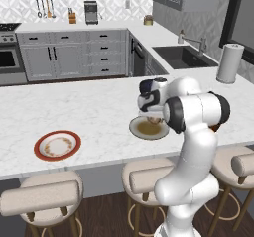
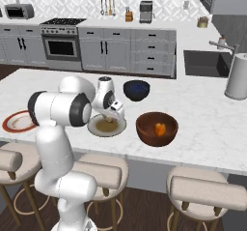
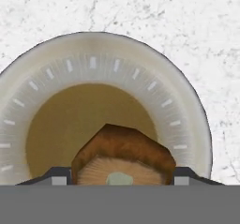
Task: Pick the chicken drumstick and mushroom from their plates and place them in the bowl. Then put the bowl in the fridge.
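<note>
The brown-capped mushroom (image 3: 123,155) sits between my gripper's (image 3: 121,178) fingertips (image 3: 60,177), whose jaws touch both its sides, just over the grey-olive plate (image 3: 93,63). From the base views, the gripper (image 2: 108,120) points down at that plate (image 2: 96,128) near the counter's front edge. The golden-orange chicken drumstick (image 2: 160,128) lies inside the reddish-brown bowl (image 2: 157,137), just right of the plate. The red-rimmed plate (image 1: 57,145) lies bare at the far left of the counter. My arm hides only part of the grey-olive plate (image 1: 144,130) in the left base view.
A dark navy bowl (image 2: 136,90) stands behind the plate. A paper towel roll (image 2: 237,78) stands at the counter's right end, beside the sink (image 1: 183,56). Padded stools (image 2: 205,191) line the counter's near side.
</note>
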